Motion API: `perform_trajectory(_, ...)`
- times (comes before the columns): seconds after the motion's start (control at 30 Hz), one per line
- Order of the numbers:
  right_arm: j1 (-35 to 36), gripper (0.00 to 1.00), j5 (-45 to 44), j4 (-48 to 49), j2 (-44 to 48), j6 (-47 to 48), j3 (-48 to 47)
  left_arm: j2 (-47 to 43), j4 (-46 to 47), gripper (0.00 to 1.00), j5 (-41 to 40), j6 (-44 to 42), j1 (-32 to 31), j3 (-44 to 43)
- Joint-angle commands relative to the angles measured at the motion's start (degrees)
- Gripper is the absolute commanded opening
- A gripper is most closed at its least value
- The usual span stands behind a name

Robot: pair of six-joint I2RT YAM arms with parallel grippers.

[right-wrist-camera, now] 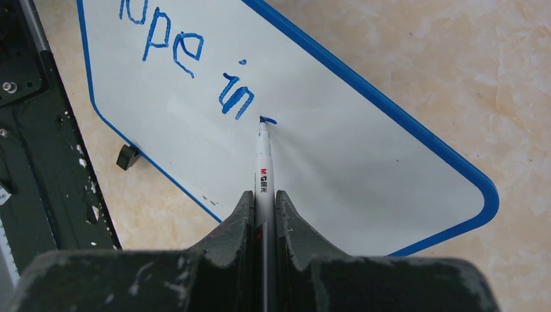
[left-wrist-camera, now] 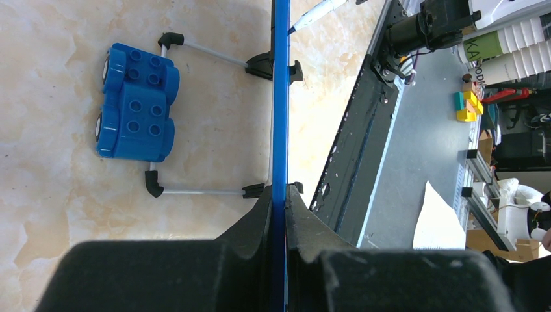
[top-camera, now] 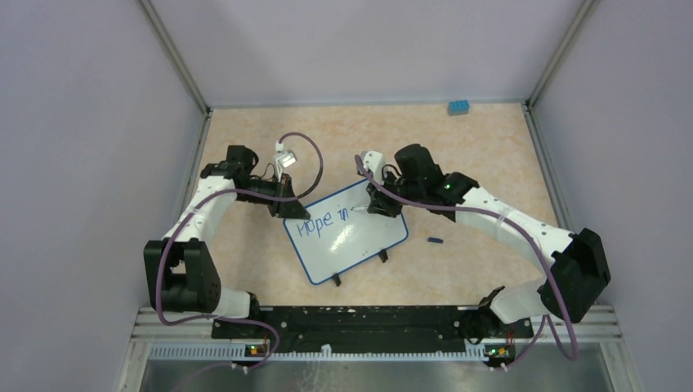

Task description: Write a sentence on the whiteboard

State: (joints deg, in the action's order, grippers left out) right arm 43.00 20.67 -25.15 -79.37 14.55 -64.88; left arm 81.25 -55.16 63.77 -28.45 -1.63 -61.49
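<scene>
Inside left end effector (left-wrist-camera: 279,198), whiteboard (left-wrist-camera: 281,97) rim

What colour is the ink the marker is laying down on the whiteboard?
Blue; the sentence on the whiteboard shows best in the right wrist view.

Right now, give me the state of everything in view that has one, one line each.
whiteboard: propped on its feet, rim clamped.
sentence: unfinished, reads "Hope in", next stroke begun.
marker: uncapped, tip touching the board.
left gripper: shut on whiteboard rim.
right gripper: shut on marker.
blue brick: lying loose, untouched.
</scene>
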Motion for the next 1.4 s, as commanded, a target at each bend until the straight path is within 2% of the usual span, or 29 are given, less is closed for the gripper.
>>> perform_trajectory(0.0,-0.1,0.0,-1.8,0.2,1.8,0.9,0.3,-1.1,0.4,0.0,0.0,0.3,-0.2,0.2)
perform_trajectory(0.93,-2.1,0.0,-0.3,-0.8,2.6,1.3,1.3,-1.2,0.6,0.0,-0.1,0.7,-0.3,0.3)
perform_trajectory(1.37,0.7,0.0,0.9,-0.1,0.6,0.4,2.1,-1.4,0.7,0.0,-0.3,0.7,-0.2,0.4)
